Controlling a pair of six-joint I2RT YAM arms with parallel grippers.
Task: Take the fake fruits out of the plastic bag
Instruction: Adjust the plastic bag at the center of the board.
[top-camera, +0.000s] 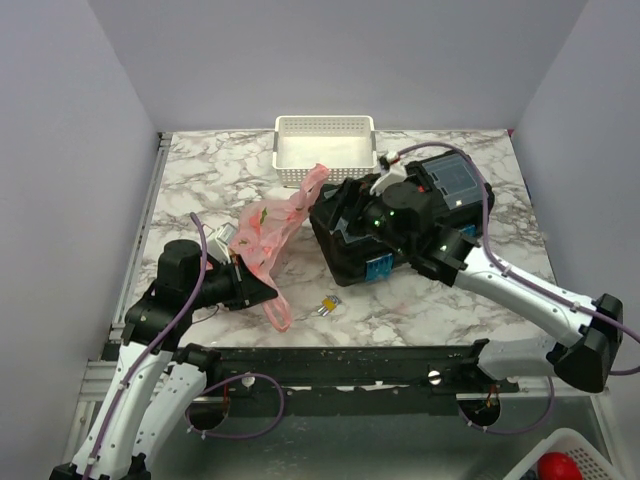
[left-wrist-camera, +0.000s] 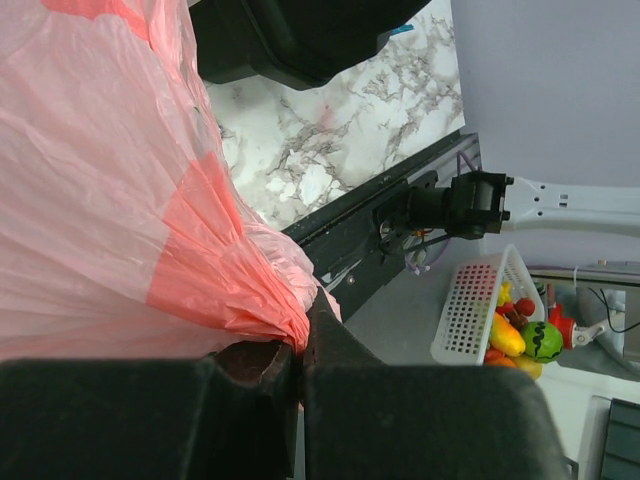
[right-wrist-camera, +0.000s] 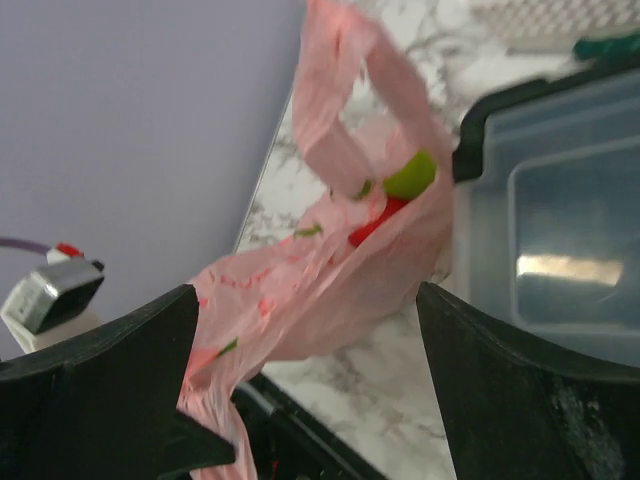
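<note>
The pink plastic bag (top-camera: 268, 228) hangs stretched between my left gripper and the black toolbox, one handle raised near the white basket. My left gripper (top-camera: 252, 283) is shut on a bunched lower corner of the bag (left-wrist-camera: 150, 200), its fingers (left-wrist-camera: 330, 340) pinching the plastic at the left gripper's tips (left-wrist-camera: 300, 345). My right gripper (top-camera: 340, 208) sits over the toolbox's left end, open and empty. In its own view the right gripper (right-wrist-camera: 305, 300) faces the bag (right-wrist-camera: 330, 260), which lies beyond it. Green (right-wrist-camera: 410, 175) and red patches show in the bag. I cannot tell fruit from print.
A black toolbox (top-camera: 360, 255) with blue-tinted lids lies right of the bag. A white perforated basket (top-camera: 323, 140) stands at the back. A small yellow clip (top-camera: 327, 307) lies near the front rail. Off the table, a white basket (left-wrist-camera: 470, 310) holds toy food.
</note>
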